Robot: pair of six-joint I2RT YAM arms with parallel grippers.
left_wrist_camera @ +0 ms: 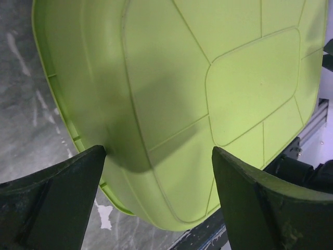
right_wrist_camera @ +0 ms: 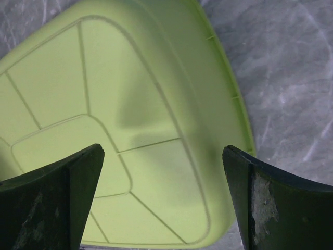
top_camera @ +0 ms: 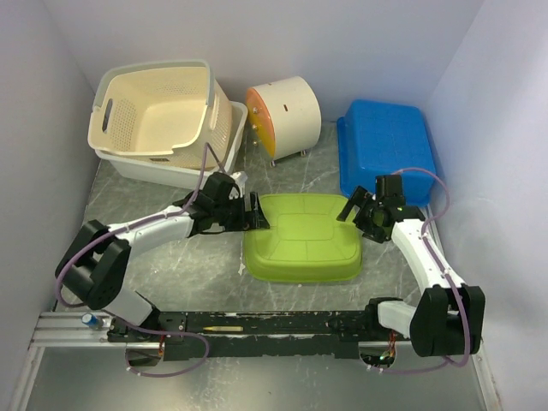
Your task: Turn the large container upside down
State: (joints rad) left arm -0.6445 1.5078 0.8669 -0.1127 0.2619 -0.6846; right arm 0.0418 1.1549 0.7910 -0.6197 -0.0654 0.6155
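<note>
The large container (top_camera: 301, 238) is a lime-green tub lying bottom up in the middle of the table, its ribbed base facing upward. My left gripper (top_camera: 255, 211) is at its left edge, open, with nothing between the fingers. In the left wrist view the container (left_wrist_camera: 208, 78) fills the frame beyond the open left gripper (left_wrist_camera: 158, 150). My right gripper (top_camera: 353, 208) is at the container's upper right corner, also open and holding nothing. The right wrist view shows the container's base (right_wrist_camera: 104, 104) under the right gripper (right_wrist_camera: 162, 148).
A cream perforated basket (top_camera: 158, 107) sits in a white tub (top_camera: 231, 137) at the back left. An orange and white drum (top_camera: 287, 111) lies at the back centre. A blue tub (top_camera: 385, 141) lies bottom up at the back right. A black rail (top_camera: 257, 325) runs along the near edge.
</note>
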